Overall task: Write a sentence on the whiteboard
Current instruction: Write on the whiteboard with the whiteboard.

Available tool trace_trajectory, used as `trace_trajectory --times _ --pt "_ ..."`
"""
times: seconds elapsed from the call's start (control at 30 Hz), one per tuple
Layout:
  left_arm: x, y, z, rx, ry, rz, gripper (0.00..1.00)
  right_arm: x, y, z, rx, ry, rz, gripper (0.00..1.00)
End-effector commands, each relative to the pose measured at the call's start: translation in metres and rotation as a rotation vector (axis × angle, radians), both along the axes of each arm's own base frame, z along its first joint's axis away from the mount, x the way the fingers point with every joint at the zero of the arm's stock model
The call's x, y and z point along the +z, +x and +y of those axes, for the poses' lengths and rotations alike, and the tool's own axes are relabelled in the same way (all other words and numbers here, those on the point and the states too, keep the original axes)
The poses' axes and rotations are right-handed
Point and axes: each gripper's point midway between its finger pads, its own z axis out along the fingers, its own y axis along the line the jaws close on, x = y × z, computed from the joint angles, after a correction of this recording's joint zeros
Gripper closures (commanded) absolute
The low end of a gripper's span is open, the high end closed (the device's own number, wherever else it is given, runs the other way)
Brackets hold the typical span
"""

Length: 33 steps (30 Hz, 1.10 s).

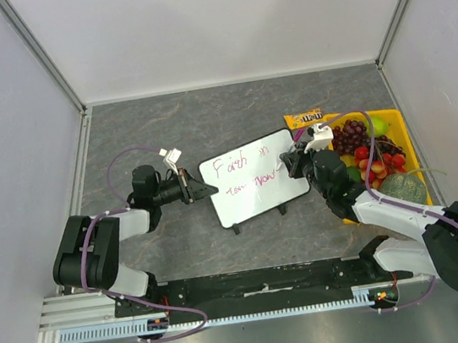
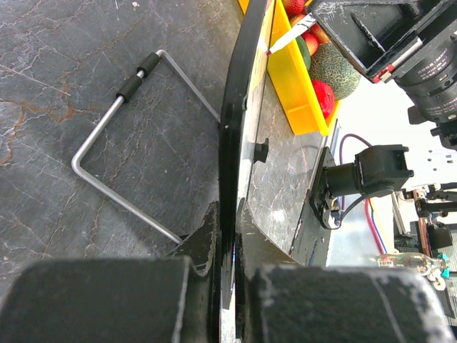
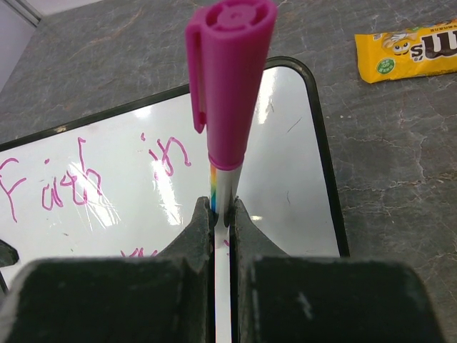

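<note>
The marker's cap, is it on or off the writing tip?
Off: the pink cap sits on the back end of the marker; its bare tip is at the whiteboard.

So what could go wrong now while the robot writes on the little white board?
1. The left gripper pinches only one edge of the small black-framed whiteboard, which stands on thin feet; a hard push from the pink-capped marker might tip or slide it.
2. The right gripper works close above the pink sentence, so it could smear it.
3. The right arm reaches over the yellow fruit tray and might bump it.
</note>
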Motion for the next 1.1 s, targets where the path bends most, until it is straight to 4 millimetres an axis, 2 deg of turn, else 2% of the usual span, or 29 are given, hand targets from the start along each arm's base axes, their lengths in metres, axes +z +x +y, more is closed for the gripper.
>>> trace_trajectory --times 0.0,0.53,1.07 --pt "-0.021 0.005 0.008 0.045 0.072 0.004 0.98 -0.008 -0.002 -0.001 0.004 -0.015 0.026 1.0" --pt "-0.021 0.006 0.008 0.047 0.072 0.004 0.98 -0.018 -0.008 -0.018 -0.043 -0.078 0.051 1.0" --pt "-0.021 0.006 0.009 0.048 0.073 0.003 0.98 -0.014 -0.01 0.001 0.046 -0.028 0.032 1.0"
